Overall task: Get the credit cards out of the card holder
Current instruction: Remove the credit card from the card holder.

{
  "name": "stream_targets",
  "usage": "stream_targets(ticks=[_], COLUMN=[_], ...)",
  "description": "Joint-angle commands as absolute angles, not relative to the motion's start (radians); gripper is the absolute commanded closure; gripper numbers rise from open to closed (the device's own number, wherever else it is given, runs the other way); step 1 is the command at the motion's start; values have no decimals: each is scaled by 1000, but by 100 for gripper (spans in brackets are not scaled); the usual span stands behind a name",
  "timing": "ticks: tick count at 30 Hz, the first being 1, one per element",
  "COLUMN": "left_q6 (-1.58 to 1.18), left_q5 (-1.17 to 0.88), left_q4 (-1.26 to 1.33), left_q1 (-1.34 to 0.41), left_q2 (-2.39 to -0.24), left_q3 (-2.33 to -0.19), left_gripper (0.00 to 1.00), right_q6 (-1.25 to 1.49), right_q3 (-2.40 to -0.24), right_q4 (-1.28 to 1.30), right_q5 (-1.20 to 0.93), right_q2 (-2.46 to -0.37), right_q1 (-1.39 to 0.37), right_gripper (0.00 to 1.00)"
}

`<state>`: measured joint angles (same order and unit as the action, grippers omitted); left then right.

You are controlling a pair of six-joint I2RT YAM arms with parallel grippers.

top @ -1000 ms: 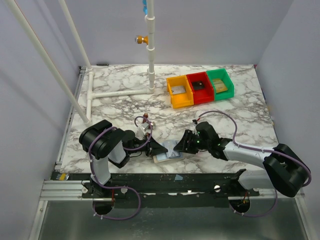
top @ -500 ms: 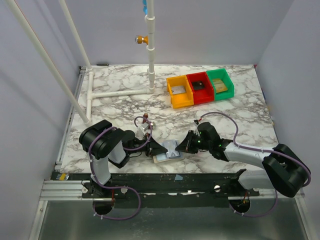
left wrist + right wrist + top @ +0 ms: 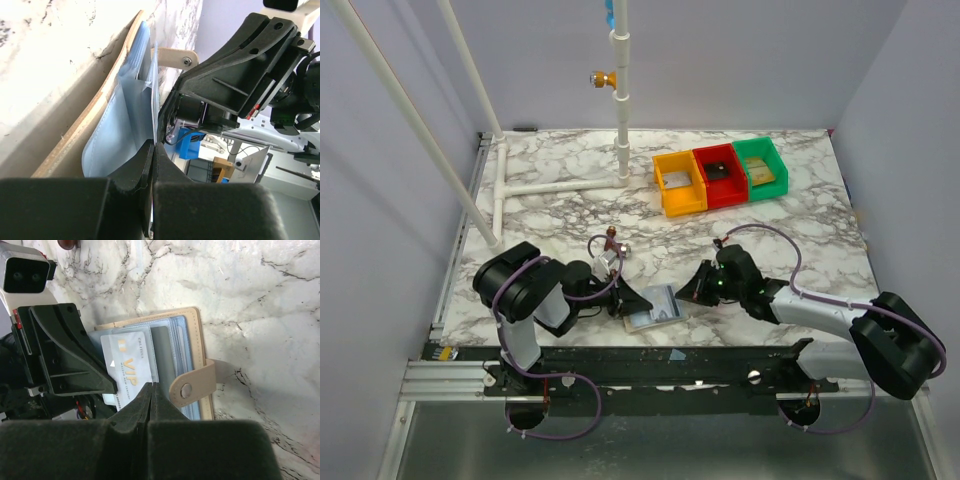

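The card holder (image 3: 653, 308) lies open near the table's front edge, with a tan cover, a snap tab (image 3: 192, 386) and light blue clear sleeves (image 3: 122, 130). A white VIP card (image 3: 127, 365) and a dark grey card (image 3: 162, 352) sit in its sleeves. My left gripper (image 3: 626, 300) is at the holder's left side, shut on a sleeve of it and holding that sleeve raised off the table. My right gripper (image 3: 688, 292) is shut at the holder's right edge. Its tips (image 3: 152, 386) lie over the lower corner of the VIP card, with nothing visible between them.
Yellow (image 3: 680, 183), red (image 3: 720, 175) and green (image 3: 760, 167) bins stand in a row at the back right, each with something inside. A white pipe frame (image 3: 560, 186) lies at the back left, with an upright pipe (image 3: 622, 100) to the left of the bins.
My right gripper has closed at the holder. The left gripper has moved slightly down and still holds a sleeve of the holder.
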<state>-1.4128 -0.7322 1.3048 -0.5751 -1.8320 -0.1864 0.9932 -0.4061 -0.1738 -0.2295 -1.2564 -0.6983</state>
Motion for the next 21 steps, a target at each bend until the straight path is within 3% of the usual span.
stream_targets(ticks=[1,4,9,14,21], left_q6=[-1336,-1326,-1417,-1496,-1508], left_q5=[-713,-718,-754,-767,-768], left_q4=[1192,1162,1375,1559,1591], left_q1=[-567,-567,-566,-565,-566], left_q2=[-1765,-1753,-1825,-1911,-1917], left_q3=[-189,-198,-185,-175,-169], left_gripper=[100,100,100,100,100], right_q6=[975,974,967,968,971], right_q3=[-397,-393,-389,-385,-377], right_q4=[-154,-180,-207,-227,-253], right_q5=[-206,-238,-272,-296,-302], right_q2=[-1266,-1278,-1267,-1286,-1328], right_q1=[-692,-693,-693,-693,-693], right_gripper=[99,87,70,67,67])
